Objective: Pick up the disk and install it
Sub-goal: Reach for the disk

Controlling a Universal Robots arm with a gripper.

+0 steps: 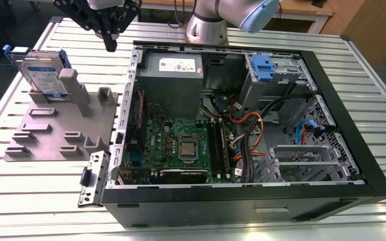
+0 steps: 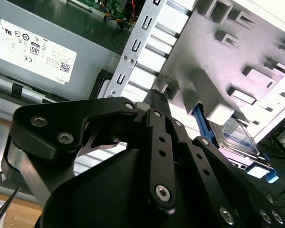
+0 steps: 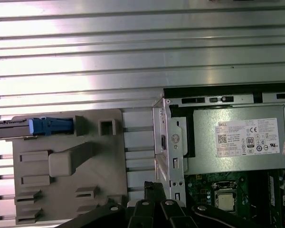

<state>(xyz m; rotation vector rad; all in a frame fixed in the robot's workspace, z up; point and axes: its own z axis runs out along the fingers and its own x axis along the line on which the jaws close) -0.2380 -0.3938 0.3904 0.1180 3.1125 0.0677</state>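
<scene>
Overhead, the robot's pincer (image 1: 110,45) hangs closed and empty. The hard drive (image 1: 45,75) stands upright in a grey fixture (image 1: 52,135) below it, toward the exterior view's left. The pick-up looks not yet begun; grasping would likely call for the pincer opened over the drive's top edge.
</scene>
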